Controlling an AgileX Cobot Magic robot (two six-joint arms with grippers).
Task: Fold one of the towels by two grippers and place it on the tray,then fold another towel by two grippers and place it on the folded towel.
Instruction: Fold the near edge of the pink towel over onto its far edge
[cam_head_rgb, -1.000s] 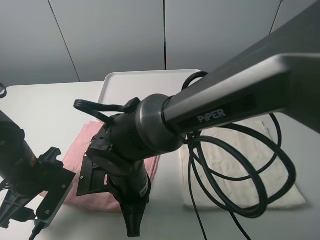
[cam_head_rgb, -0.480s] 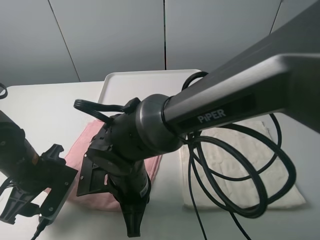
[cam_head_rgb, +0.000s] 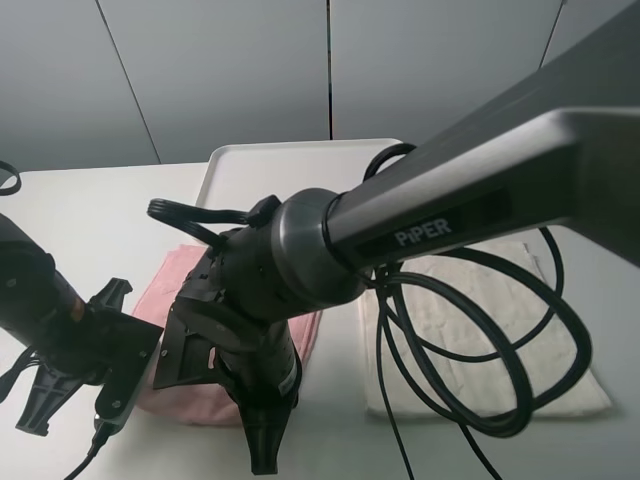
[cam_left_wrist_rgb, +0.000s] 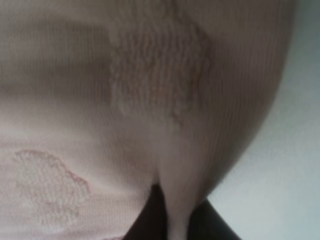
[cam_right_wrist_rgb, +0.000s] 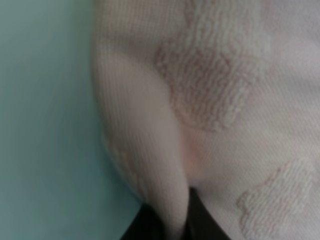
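Both claws are closed on pinched ridges of the pale pink terry-cloth towel (cam_head_rgb: 178, 268): left claw (cam_head_rgb: 75, 415) near its lower-left corner, right claw (cam_head_rgb: 262, 452) near its lower-right, so the gripped edge runs left-right across the lower frame. Towel lies on the white desk (cam_head_rgb: 90, 215), patchy raised pile, just below the flat white plastic tray (cam_head_rgb: 300, 165) at upper centre. My read: the fold goes up-frame, toward the tray.

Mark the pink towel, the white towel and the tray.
pink towel (cam_head_rgb: 170, 278), exterior high view, its uncovered far-left part.
white towel (cam_head_rgb: 460, 305), exterior high view, its middle.
tray (cam_head_rgb: 285, 168), exterior high view, its bare floor.
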